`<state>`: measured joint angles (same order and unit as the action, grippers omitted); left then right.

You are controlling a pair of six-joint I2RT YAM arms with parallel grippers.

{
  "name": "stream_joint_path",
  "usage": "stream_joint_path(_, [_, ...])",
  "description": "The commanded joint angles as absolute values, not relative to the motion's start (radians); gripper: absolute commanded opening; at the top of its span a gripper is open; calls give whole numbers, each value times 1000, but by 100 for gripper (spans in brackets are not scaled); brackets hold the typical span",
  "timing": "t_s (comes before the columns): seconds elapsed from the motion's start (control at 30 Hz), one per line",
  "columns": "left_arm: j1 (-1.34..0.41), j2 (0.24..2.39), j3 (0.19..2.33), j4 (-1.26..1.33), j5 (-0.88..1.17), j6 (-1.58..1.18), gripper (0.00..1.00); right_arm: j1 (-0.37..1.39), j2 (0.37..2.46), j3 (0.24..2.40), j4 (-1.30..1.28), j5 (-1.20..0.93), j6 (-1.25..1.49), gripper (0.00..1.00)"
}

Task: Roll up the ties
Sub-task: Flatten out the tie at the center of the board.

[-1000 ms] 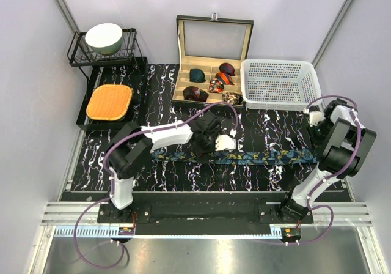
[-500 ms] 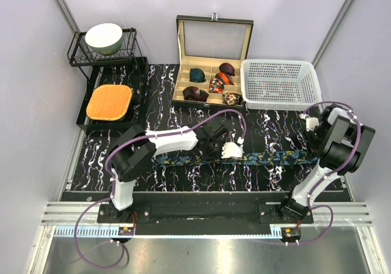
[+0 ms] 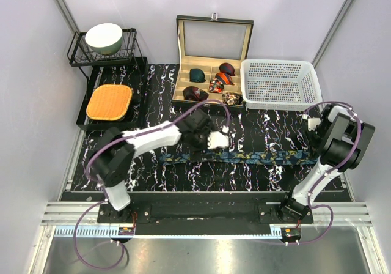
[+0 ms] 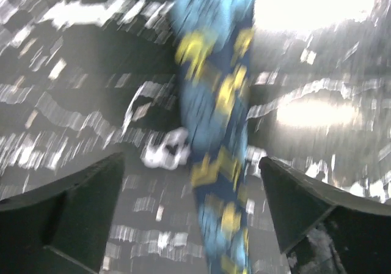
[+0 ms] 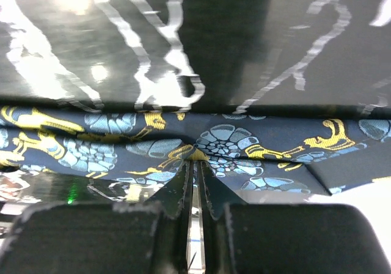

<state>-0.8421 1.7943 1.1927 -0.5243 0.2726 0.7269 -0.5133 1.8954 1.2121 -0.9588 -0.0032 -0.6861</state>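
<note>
The dark navy tie [image 3: 256, 157] with teal-and-gold pattern lies flat as a long strip across the table, from about the middle to the right. My left gripper [image 3: 211, 144] hovers open above its left part. In the left wrist view, which is motion-blurred, the tie [image 4: 217, 127] runs between the spread fingers [image 4: 67, 219] without touching them. My right gripper [image 3: 315, 147] is shut on the tie's right end, and the right wrist view shows the closed tips [image 5: 195, 164] pinching a fold of the fabric [image 5: 238, 142].
An open wooden box [image 3: 212, 59] at the back holds coiled ties: green [image 3: 197, 74], maroon [image 3: 192, 93], red-orange [image 3: 226, 72]. A white basket [image 3: 281, 84] stands to its right. A wire rack with a bowl [image 3: 104, 38] and an orange cushion [image 3: 109, 101] are at the back left.
My left gripper swung right along the tie, then came back left and a little farther back. The right gripper stayed shut on the tie's end.
</note>
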Motion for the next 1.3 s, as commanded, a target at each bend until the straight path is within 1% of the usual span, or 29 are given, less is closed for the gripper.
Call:
stream_joint_path(0.0, [-744, 1597, 1125, -514, 290, 686, 99, -561, 1994, 1247, -759, 127, -666, 8])
stream_joint_path(0.07, [-704, 1518, 1086, -502, 301, 666, 99, -583, 2025, 1281, -746, 147, -666, 8])
stream_joint_path(0.2, [-615, 1366, 985, -459, 305, 646, 99, -611, 2066, 1414, -733, 146, -676, 8])
stream_joint_path(0.27, [-598, 1310, 948, -430, 288, 632, 99, -611, 2091, 1468, -748, 163, -670, 9])
stream_joint_path(0.3, [-592, 1255, 930, -379, 240, 594, 99, -612, 2097, 1517, -777, 167, -667, 9])
stream_joint_path(0.37, [-569, 1194, 878, -335, 230, 563, 99, -617, 2080, 1537, -799, 169, -675, 9])
stream_joint_path(0.47, [-503, 1050, 787, -247, 383, 546, 99, -618, 1978, 1514, -851, 111, -704, 10])
stream_joint_path(0.5, [-503, 1022, 758, -226, 455, 581, 99, -618, 1944, 1513, -895, 76, -710, 13])
stream_joint_path(0.57, [-505, 977, 723, -253, 527, 624, 99, -618, 1841, 1512, -942, -59, -713, 17])
stream_joint_path(0.6, [-508, 977, 718, -283, 582, 653, 99, -617, 1807, 1513, -986, -163, -706, 23])
stream_joint_path(0.63, [-517, 994, 719, -293, 578, 658, 99, -612, 1751, 1509, -1005, -207, -706, 25])
stream_joint_path(0.7, [-552, 1038, 732, -313, 549, 650, 99, -565, 1717, 1494, -1087, -286, -736, 27])
stream_joint_path(0.83, [-653, 1211, 779, -327, 399, 686, 99, -425, 1634, 1363, -1100, -298, -776, 31])
stream_joint_path(0.9, [-684, 1307, 828, -334, 347, 687, 99, -341, 1606, 1260, -1060, -275, -799, 31])
stream_joint_path(1.03, [-736, 1425, 890, -351, 293, 712, 99, -253, 1583, 1141, -996, -246, -808, 29])
stream_joint_path(1.13, [-775, 1511, 922, -348, 255, 727, 99, -226, 1618, 1089, -950, -224, -795, 28])
stream_joint_path(1.27, [-788, 1584, 965, -366, 268, 750, 99, -219, 1672, 1046, -879, -201, -769, 27])
